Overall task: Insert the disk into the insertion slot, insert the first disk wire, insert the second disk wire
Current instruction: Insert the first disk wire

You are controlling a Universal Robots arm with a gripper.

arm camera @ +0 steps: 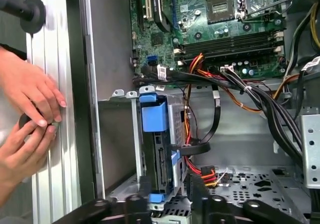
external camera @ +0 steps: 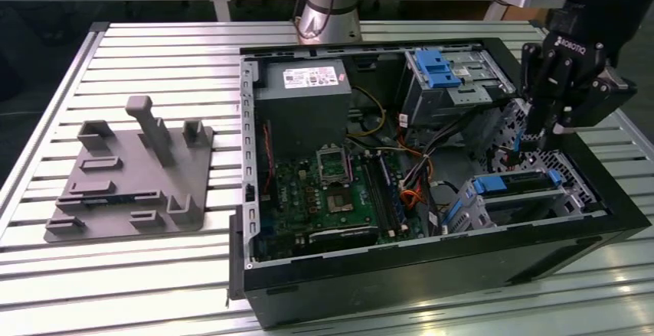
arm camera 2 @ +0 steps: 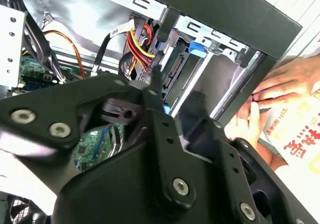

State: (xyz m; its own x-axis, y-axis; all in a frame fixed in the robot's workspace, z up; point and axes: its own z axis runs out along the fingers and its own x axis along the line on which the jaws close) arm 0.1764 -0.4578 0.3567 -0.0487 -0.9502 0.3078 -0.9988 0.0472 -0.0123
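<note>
Disk (arm camera: 159,159) first: looks already pushed into the insertion slot (arm camera: 175,124), standing on edge in the first wrist view, blue bracket tab (arm camera: 153,115) on top. Shows up in the exterior view as well, down in the corner of the open computer case (external camera: 430,275) on the exterior view's right, but just as blue strips over grey metal, hard to read. Found the gripper (external camera: 535,138) hanging over that same corner, near the slot, with black bits of it covering the disk's lower end in the first wrist view. Jaws still mostly open, with all that black linkage blocking the second wrist view. Spotted a black wire (arm camera: 218,116) looping toward the disk's connector edge and a red-and-yellow bundle (arm camera: 205,173) just beside the slot; no way to call either one plugged in or loose. Also caught a person's hands (arm camera: 30,97) on the desk (arm camera: 50,39) slats outside the case wall, pinching something small and dark, mostly hidden. Grey fixture plate (external camera: 133,175) parked well off toward the exterior view's left.
</note>
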